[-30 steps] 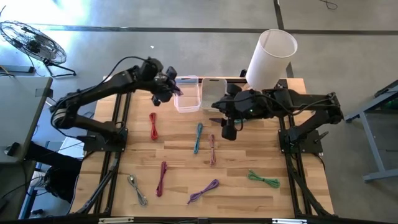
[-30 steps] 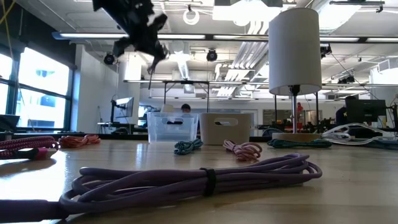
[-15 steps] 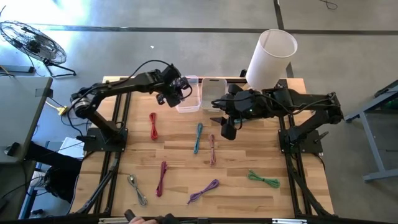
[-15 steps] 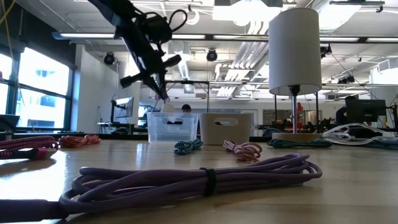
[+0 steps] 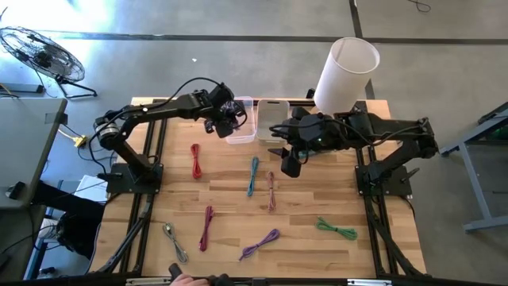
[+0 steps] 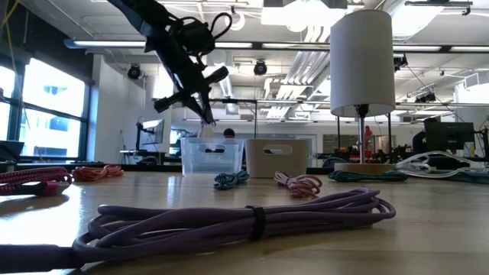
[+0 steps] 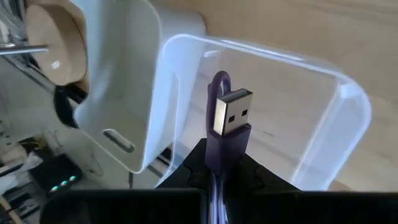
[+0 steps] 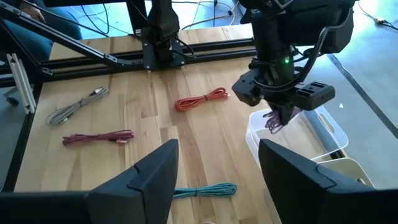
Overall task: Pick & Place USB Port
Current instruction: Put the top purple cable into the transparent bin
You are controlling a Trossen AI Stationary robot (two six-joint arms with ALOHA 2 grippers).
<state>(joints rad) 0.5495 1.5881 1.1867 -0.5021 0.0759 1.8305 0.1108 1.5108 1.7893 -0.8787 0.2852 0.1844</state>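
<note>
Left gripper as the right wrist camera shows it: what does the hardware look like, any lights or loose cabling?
The left gripper is matte black and blocky, a small green light glowing on its body, with a thin black cable looping beside it. The right gripper shows two broad dark fingers.

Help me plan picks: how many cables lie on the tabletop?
8: red, teal, pink, teal-green mid-table; maroon, grey, purple, green in the front row. Bins may hide more.

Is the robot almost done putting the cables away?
No. The left claw holds a purple cable over the clear bin, not dropped yet. The bin looks empty. Eight cables lie on the table. The right claw waits open.
</note>
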